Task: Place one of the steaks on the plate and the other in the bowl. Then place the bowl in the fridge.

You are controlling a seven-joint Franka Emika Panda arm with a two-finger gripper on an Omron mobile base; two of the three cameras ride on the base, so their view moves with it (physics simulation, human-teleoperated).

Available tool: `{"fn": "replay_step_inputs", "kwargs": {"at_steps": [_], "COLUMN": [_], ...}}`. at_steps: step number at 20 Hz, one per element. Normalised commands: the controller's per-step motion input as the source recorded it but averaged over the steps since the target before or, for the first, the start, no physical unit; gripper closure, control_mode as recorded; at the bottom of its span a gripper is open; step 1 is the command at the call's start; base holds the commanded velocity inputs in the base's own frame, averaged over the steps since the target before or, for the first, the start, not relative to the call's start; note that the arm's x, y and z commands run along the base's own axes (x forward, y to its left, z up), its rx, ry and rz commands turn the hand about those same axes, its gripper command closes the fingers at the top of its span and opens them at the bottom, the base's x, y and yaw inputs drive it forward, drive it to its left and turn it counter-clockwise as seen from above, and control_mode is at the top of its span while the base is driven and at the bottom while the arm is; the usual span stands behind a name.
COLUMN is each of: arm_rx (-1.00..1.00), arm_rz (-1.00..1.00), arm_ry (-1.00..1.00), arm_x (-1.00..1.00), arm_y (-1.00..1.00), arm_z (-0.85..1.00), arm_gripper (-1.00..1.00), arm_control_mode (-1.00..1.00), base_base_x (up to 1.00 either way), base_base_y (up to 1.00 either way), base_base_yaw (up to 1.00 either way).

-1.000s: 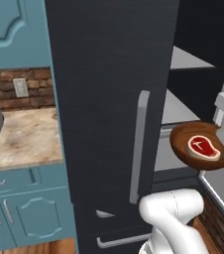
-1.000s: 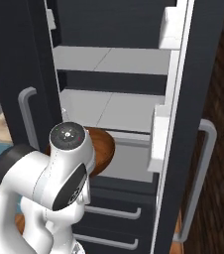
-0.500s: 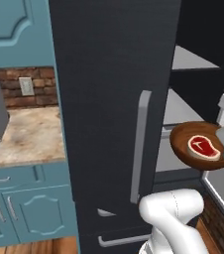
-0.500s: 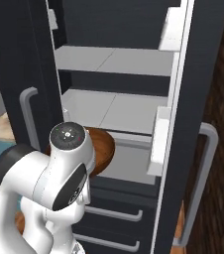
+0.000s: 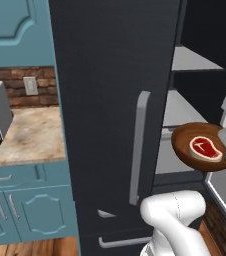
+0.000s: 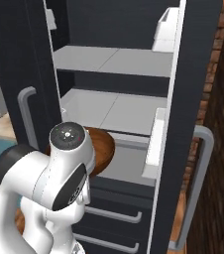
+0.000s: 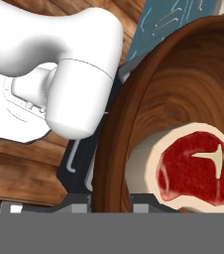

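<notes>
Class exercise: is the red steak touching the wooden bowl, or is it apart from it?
Touching. In the hand view the steak lies on the inner surface of the bowl, its pale fat rim meeting the wood with no gap; the left base view shows it resting inside too.

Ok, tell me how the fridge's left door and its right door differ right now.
The left door is open; the right door is swung open too, baring grey shelves. The left door shows mostly a plain dark front; the right door shows pale bins on its inner face. Both are tall, black and carry a long grey bar handle.
</notes>
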Motion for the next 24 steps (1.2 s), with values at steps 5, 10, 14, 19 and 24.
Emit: {"fn": "replay_step_inputs", "kwargs": {"at_steps": [5, 10, 14, 19, 24], "arm_rx": [0.00, 0.00, 0.00, 0.00, 0.00], "arm_rz": [0.00, 0.00, 0.00, 0.00, -0.03], "arm_ry": [0.00, 0.00, 0.00, 0.00, 0.00], "arm_x": [0.00, 0.00, 0.00, 0.00, 0.00], "arm_y": [0.00, 0.00, 0.00, 0.00, 0.00], "arm_z": [0.00, 0.00, 0.00, 0.00, 0.00], "arm_gripper": [1.00, 1.00, 1.00, 1.00, 1.00], "arm_control_mode": [1.00, 1.00, 1.00, 1.00, -1.00], "base_base_x": [0.15, 0.26, 0.15, 0.01, 0.00], "base_base_y": [-0.28, -0.03, 0.00, 0.00, 0.00], "base_base_yaw": [0.09, 0.04, 0.00, 0.00, 0.00]}}
